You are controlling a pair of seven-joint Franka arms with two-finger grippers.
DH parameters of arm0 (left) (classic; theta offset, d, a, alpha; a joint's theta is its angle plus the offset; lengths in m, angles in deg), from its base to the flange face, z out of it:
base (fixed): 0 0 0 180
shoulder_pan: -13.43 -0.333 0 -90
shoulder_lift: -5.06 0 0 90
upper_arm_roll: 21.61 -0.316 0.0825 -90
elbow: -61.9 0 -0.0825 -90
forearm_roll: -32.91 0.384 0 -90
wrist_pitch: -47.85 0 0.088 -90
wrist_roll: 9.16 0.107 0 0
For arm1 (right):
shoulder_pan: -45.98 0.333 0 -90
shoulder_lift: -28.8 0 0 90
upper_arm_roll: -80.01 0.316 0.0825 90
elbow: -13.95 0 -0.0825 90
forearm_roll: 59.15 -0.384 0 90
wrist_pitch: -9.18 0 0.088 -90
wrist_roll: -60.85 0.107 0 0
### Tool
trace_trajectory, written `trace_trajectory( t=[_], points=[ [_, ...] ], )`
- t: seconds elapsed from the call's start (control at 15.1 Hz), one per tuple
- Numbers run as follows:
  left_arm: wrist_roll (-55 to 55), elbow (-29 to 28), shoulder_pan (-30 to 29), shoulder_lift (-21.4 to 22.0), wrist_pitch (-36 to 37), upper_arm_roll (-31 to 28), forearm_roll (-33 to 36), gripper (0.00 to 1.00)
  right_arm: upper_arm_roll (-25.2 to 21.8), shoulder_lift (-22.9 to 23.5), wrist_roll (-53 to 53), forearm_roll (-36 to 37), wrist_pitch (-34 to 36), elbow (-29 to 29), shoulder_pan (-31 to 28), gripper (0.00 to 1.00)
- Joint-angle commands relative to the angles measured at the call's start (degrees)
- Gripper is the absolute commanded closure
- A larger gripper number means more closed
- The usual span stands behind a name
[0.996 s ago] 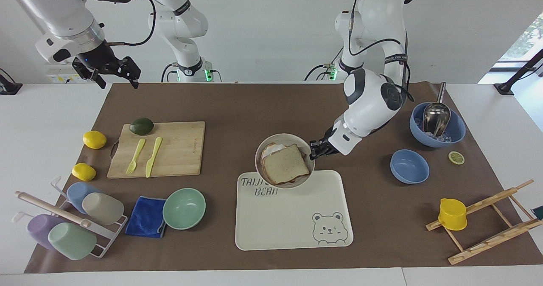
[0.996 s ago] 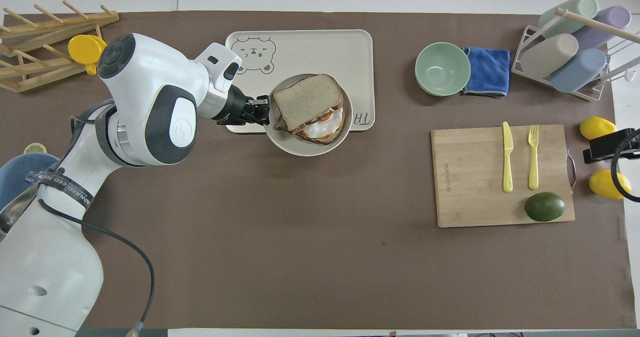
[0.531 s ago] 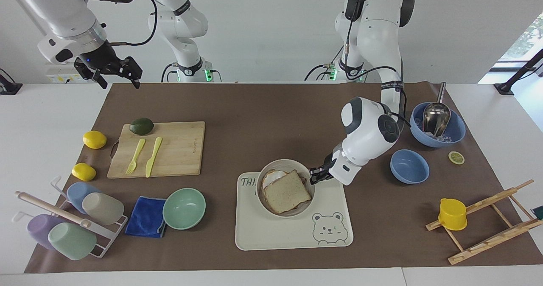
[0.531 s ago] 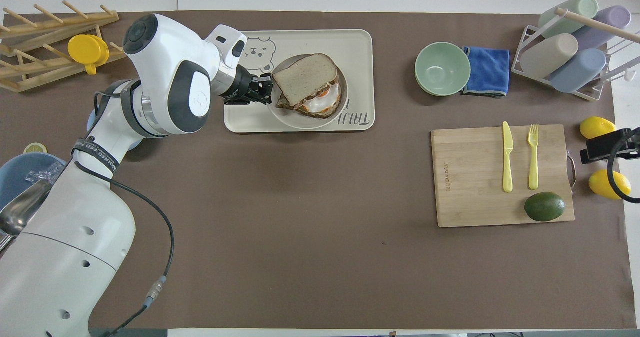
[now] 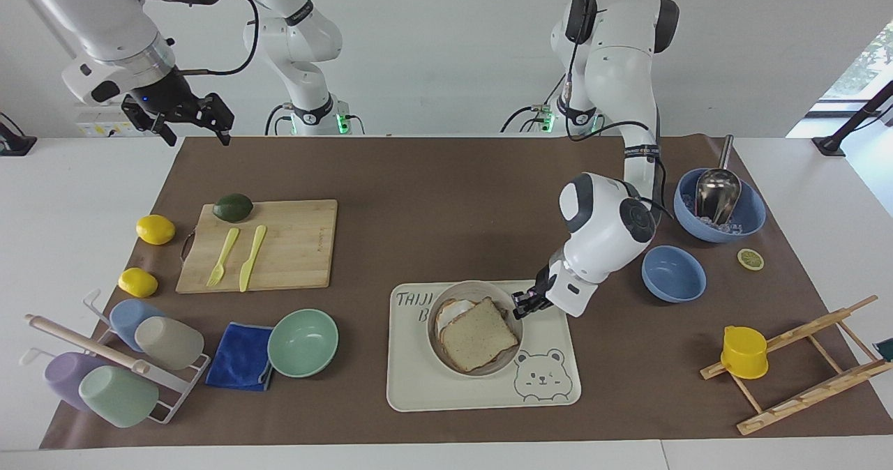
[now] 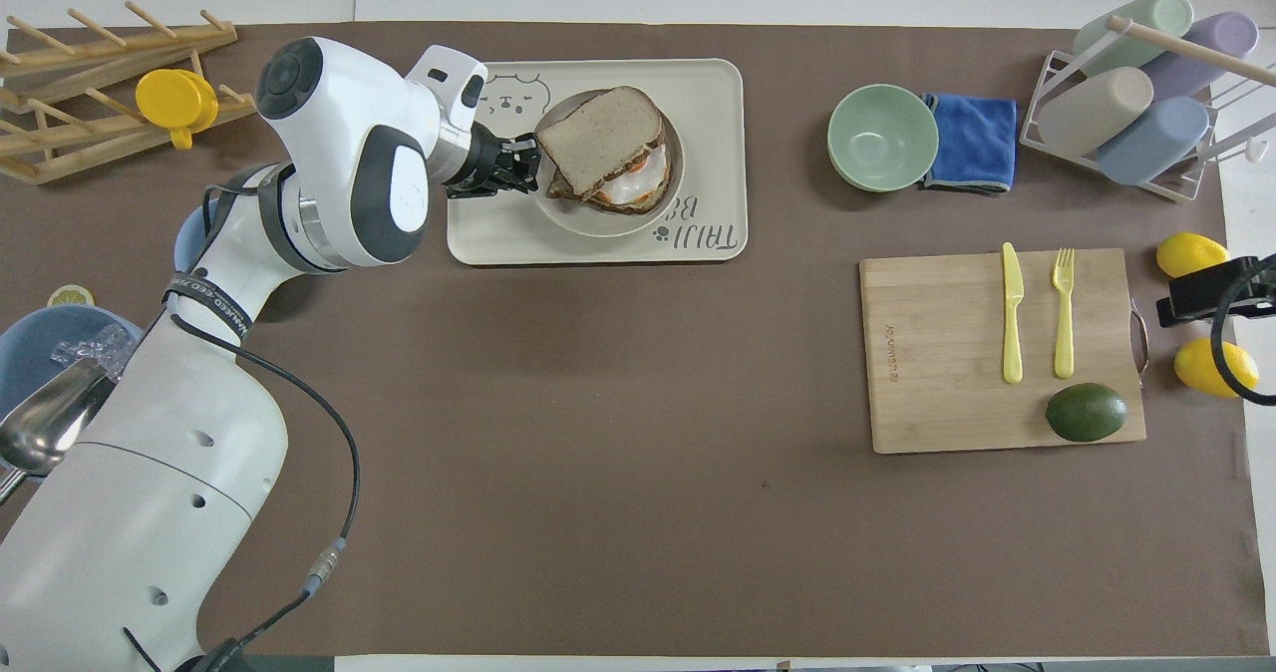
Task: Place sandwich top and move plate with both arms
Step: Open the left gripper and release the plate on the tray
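— Plate [image 5: 481, 287]: where is it, and who has it?
— Start big. On the brown bench [image 5: 432, 198] the left arm [image 5: 607, 226] reaches down to the bear tray [image 5: 446, 386], low in the middle of the facing view. The plate is within the tray's outline; I can't tell whether it rests on it. The sandwich top [image 5: 478, 334] lies on the stack, slightly askew. The left hand [image 5: 522, 304] is pinched onto the rim at the side toward its own end of the bench.
— And the right hand [image 5: 188, 118]?
— It waits high in the upper corner, fingers spread, holding nothing.
— How will it handle?
— I'd guess stiff, smooth, heavier on one side; the bread is soft and loose, so hold the rim and keep it level
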Motion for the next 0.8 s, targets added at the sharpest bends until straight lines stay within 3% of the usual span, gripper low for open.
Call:
trace_trajectory(
  t=[0.0, 0.27, 0.33, 0.4, 0.46, 0.53, 0.73],
  points=[
    [-0.9, -2.1, 0.3, 0.4, -3.1, -0.1, 0.4, 1.00, 0.3, -0.4, -1.2, 0.5, -0.1, -0.5, -0.4, 0.00],
    [-0.8, -2.6, 0.3, 0.7, -3.1, -0.1, 0.5, 1.00, 0.3, -0.4, -1.2, 0.5, -0.1, -0.5, -0.4, 0.00],
    [-0.4, -3.1, 0.3, 0.8, -3.1, -0.1, 0.6, 0.72, 0.3, -0.4, -1.2, 0.5, -0.1, -0.5, -0.4, 0.00],
    [-0.4, -3.4, 0.3, 1.2, -3.1, -0.2, 0.6, 0.36, 0.3, -0.4, -1.2, 0.5, -0.1, -0.5, -0.4, 0.00],
    [-0.3, -3.4, 0.3, 1.3, -2.8, -0.1, 1.6, 0.09, 0.3, -0.4, -1.2, 0.5, -0.1, -0.5, -0.4, 0.00],
    [-0.3, -3.3, 0.3, 1.3, -2.1, -0.1, 2.6, 0.01, 0.3, -0.4, -1.2, 0.5, -0.1, -0.5, -0.4, 0.00],
    [-0.3, -3.0, 0.2, 1.6, -0.4, -0.1, 2.9, 0.00, 0.3, -0.4, -1.2, 0.5, -0.1, -0.5, -0.4, 0.00]
  ],
)
